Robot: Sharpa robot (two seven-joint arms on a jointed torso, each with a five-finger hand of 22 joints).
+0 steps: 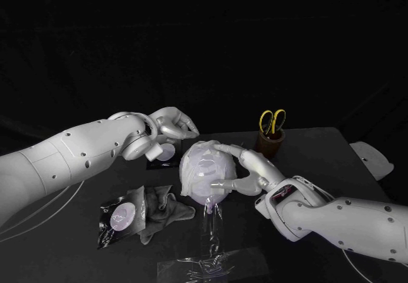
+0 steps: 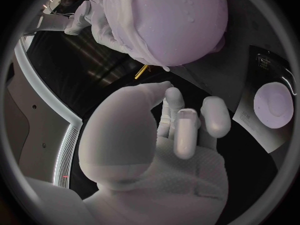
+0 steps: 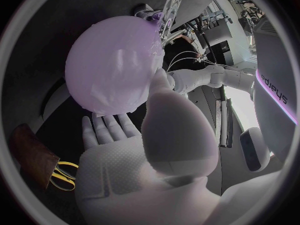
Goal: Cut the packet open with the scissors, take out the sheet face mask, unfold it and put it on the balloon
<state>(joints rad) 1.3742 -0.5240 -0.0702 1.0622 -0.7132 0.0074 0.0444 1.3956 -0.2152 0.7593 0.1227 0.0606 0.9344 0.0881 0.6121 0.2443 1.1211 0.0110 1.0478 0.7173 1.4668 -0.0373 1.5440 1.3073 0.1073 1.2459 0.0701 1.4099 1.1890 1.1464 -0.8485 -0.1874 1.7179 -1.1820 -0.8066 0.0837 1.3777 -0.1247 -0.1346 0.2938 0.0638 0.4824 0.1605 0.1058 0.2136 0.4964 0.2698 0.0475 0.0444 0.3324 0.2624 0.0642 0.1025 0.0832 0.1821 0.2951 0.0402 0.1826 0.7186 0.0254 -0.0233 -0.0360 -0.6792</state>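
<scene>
- The sheet face mask (image 1: 200, 162) lies draped over the balloon (image 2: 181, 20), which stands on a clear stand (image 1: 210, 227) in the middle of the tabletop (image 1: 315, 153).
- The mask looks thin, limp and wet. It will likely cling, slide and tear if tugged, so it is best taken by an edge and smoothed with flat fingers.
- The balloon is light and springy. It would rock on its stand or burst under hard fingertips, so it needs a broad, gentle hold.
- The right robot hand (image 1: 242, 171) cups the balloon between its fingers and thumb, over the mask.
- The left robot hand (image 1: 170, 130) hovers just beside the balloon with its fingers curled in, holding nothing.
- The black packet (image 1: 121, 217) lies open beside a crumpled grey cloth (image 1: 165, 206). It carries a round pale label, and its print is too small to read.
- The yellow-handled scissors (image 1: 272, 121) stand in a brown holder (image 1: 272, 144).
</scene>
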